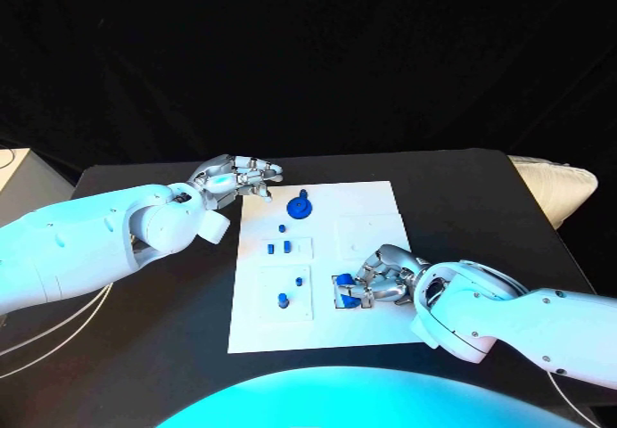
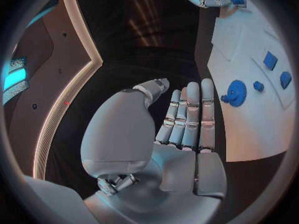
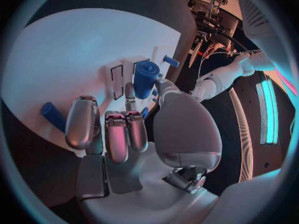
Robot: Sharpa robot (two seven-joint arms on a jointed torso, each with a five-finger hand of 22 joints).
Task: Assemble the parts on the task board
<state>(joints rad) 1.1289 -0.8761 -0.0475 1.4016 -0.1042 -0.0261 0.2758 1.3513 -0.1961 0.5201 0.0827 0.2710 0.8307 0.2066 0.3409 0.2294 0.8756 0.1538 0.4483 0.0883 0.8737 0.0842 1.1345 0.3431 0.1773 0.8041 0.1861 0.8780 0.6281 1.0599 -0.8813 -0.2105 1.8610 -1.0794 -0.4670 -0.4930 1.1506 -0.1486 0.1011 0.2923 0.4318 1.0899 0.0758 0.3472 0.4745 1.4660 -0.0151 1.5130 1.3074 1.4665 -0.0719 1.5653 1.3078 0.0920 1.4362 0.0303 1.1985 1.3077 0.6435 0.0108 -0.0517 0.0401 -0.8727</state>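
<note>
White flat task board (image 1: pixel 366 321): right hand (image 1: pixel 373 283) pinches blue cylinder part (image 3: pixel 145 78), could slip/tilt & jam; left hand (image 1: pixel 235 178) open, empty

One white task board (image 1: pixel 366 201), about six blue parts (image 1: pixel 300 209), two hands (image 1: pixel 238 176)

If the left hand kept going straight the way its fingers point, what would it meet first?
Probably the task board: the left hand hovers at its far left corner, fingers aimed across it. The round blue part lies slightly off that line. Its height above the board is unclear.
</note>
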